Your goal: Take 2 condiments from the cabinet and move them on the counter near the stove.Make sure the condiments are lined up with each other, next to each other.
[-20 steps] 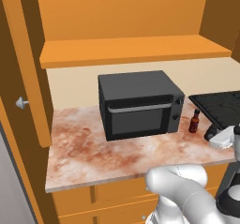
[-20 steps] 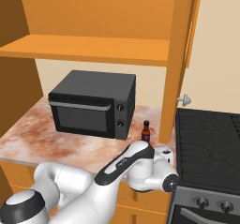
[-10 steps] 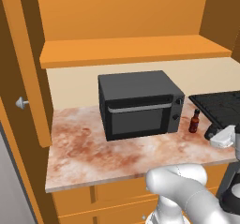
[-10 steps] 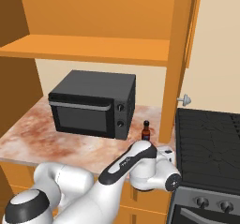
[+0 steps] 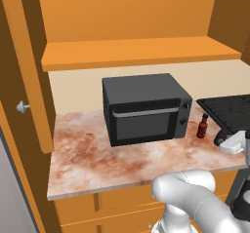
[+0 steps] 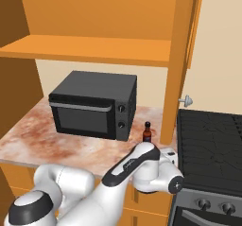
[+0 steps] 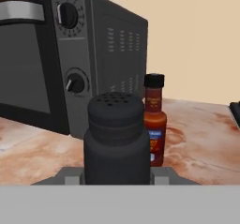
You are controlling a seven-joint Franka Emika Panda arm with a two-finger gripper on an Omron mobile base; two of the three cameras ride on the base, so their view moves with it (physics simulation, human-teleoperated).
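In the hand view a dark grey-black shaker [image 7: 115, 138] with a perforated top stands upright between the fingers of my gripper [image 7: 116, 175], which is shut on it. Its base is hidden. Just behind it and slightly right stands the slim dark red sauce bottle [image 7: 154, 120] on the marbled counter [image 7: 201, 134], beside the microwave's side. From the left base view, the bottle [image 5: 202, 126] stands by the stove [image 5: 227, 109], with my gripper [image 5: 222, 139] low at the counter's right end. My arm covers the hand in the right base view, just in front of the bottle [image 6: 147, 133].
A black microwave [image 5: 144, 107] sits mid-counter, close left of the bottle. The open cabinet shelf [image 5: 136, 51] hangs above. A cabinet door with a round knob [image 6: 186, 99] stands between counter and stove [image 6: 212, 135]. Bare counter [image 5: 83, 154] lies left of the microwave.
My forearm has shifted very slightly to the right in the right base view. The bottle has not moved and the shaker is still gripped.
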